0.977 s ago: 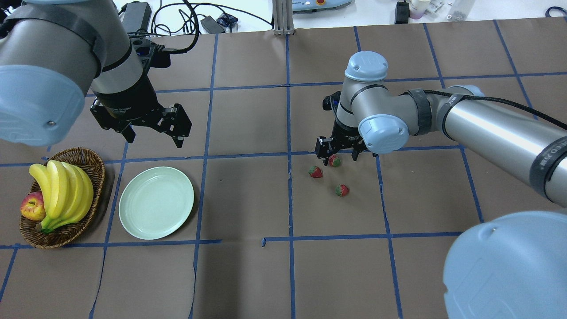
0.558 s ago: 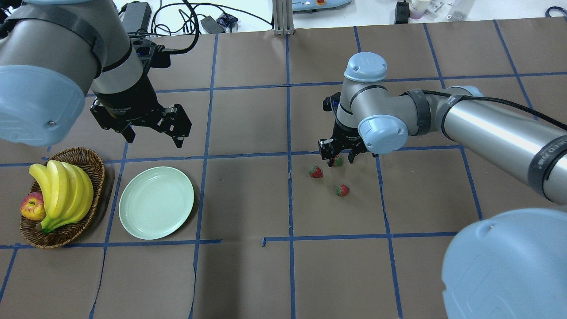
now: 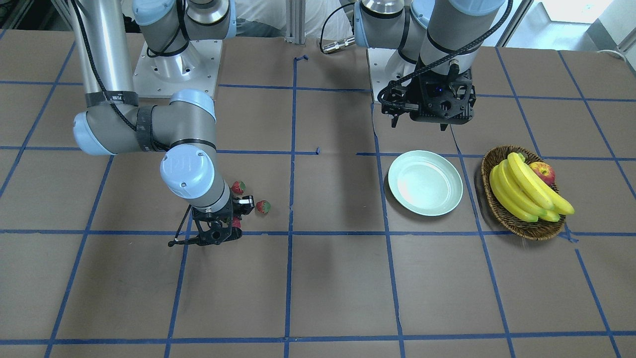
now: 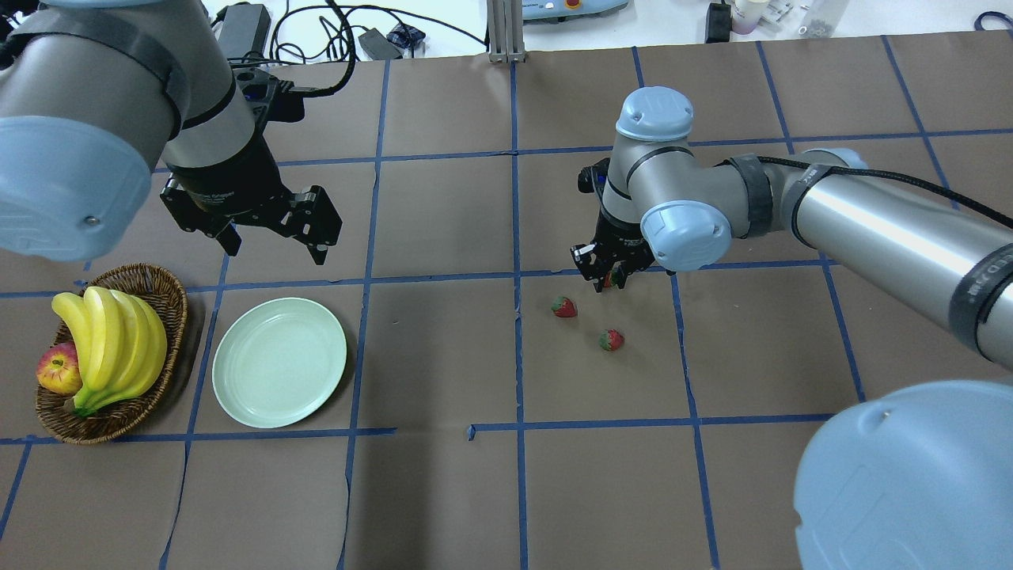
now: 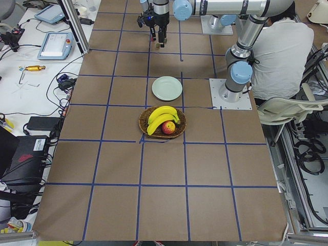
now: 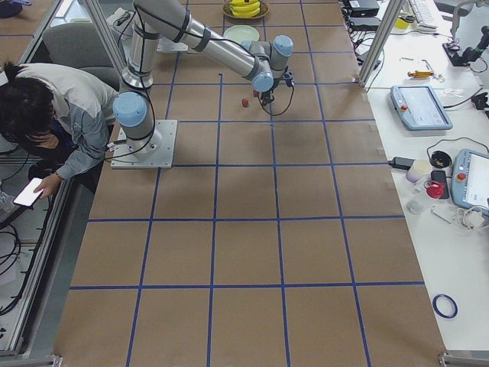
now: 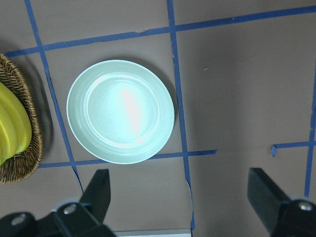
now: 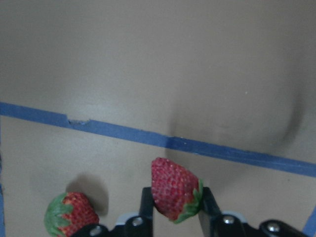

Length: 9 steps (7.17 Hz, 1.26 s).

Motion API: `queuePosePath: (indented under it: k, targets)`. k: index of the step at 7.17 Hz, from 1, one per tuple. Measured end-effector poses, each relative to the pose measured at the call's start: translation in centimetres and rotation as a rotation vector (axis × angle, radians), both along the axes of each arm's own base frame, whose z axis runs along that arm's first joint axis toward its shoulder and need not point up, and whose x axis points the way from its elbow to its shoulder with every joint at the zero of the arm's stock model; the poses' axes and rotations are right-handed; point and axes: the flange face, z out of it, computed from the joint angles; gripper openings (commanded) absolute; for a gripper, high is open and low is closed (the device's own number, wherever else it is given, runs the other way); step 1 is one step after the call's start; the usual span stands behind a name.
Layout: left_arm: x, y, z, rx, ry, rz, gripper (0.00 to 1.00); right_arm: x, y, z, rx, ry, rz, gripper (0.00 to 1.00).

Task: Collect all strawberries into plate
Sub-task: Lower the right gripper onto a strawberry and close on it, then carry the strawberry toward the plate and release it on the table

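Three strawberries (image 4: 564,306) are counted, all well apart from the plate (image 4: 278,362). The right gripper (image 4: 608,280) is clenched on one strawberry (image 8: 174,188), the farthest of the three from the plate. The other two lie on the paper near it. The left gripper (image 7: 178,180) hangs near the plate, released and holding nothing. One wicker basket (image 4: 170,317), just beside the plate, holds one banana bunch (image 4: 111,340) and one apple (image 4: 57,370).

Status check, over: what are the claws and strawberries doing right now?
Right claw shut on one strawberry. Left claw open near plate. Two strawberries loose on table; plate bare. Nothing blocking the path.
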Motion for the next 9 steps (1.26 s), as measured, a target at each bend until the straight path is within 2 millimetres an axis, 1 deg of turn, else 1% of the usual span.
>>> queuePosePath:
  k: [1,2,3,4,5,6,7,8,9]
  targets:
    - [0.0,0.0,0.0,-0.002,-0.001,0.0,1.0,-0.2,-0.6,1.9,-0.036,0.022,0.002,0.0]
    - [0.2,-0.1,0.2,-0.006,0.0,0.0,1.0,-0.2,-1.2,4.2,-0.073,0.028,-0.009,0.0]
    - [0.5,-0.2,0.6,-0.013,0.001,-0.001,1.0,0.5,-1.5,6.3,-0.096,0.029,-0.027,0.0]
    - [0.8,-0.2,0.9,-0.02,0.0,0.0,1.0,2.5,-1.4,7.9,-0.114,0.027,-0.042,0.0]
    - [1.0,-0.2,1.2,-0.026,-0.001,0.002,1.0,5.1,-0.8,8.9,-0.127,0.02,-0.054,0.0]
    - [1.3,-0.2,1.4,-0.031,-0.002,0.008,1.0,7.9,0.2,9.4,-0.127,-0.006,-0.069,0.0]
    - [1.7,-0.3,1.5,-0.033,-0.002,0.017,1.0,10.5,1.3,9.2,-0.114,-0.039,-0.088,0.0]
    - [2.0,-0.4,1.5,-0.035,-0.001,0.022,1.0,12.9,2.3,8.3,-0.098,-0.059,-0.086,0.0]
    - [2.0,-0.4,1.6,-0.035,0.001,0.025,1.0,14.8,2.9,6.9,-0.091,-0.069,-0.07,0.0]
